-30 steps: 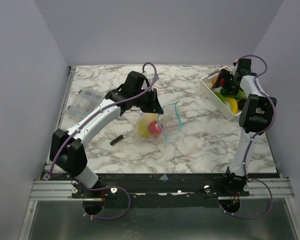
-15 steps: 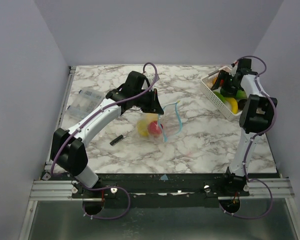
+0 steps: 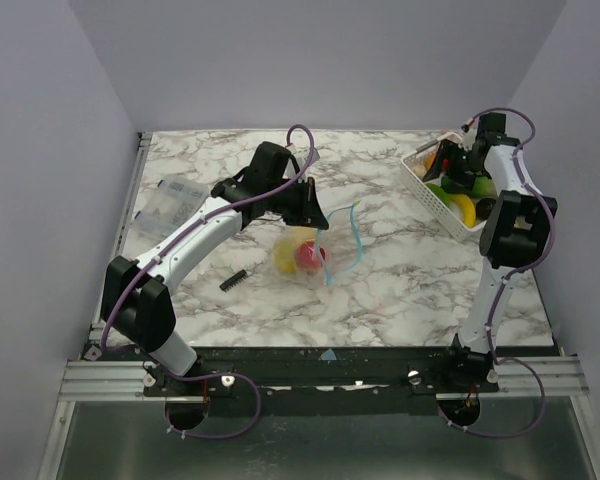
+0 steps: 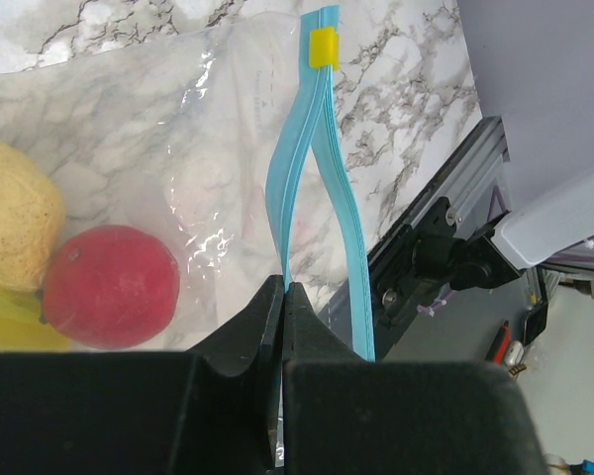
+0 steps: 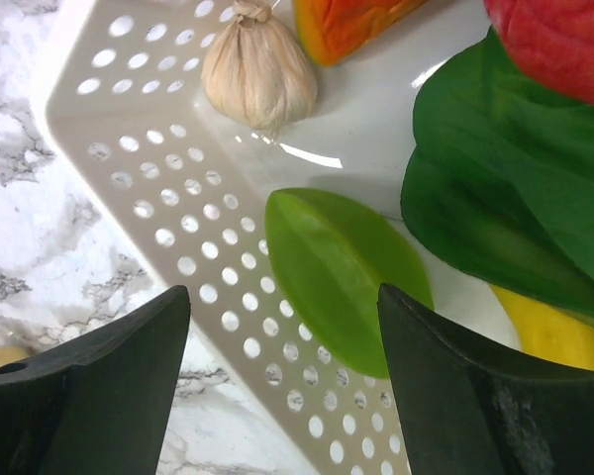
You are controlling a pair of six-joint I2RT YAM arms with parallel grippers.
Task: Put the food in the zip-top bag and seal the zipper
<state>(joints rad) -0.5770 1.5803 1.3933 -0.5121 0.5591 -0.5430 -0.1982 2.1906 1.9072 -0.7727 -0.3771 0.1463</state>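
While pinching zipper (image 4: 312, 109), left arm (image 3: 195, 235) outstretched

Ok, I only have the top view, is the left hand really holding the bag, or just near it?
Observer: The left wrist view shows the left hand pinched shut on one lip of the zipper.
Operator: Is the mouth open?
Observer: Yes, the two blue lips part and meet only at the ends, with a yellow slider at the far one.
Operator: And the right hand?
Observer: The right hand is open over the basket, straddling a green slice.
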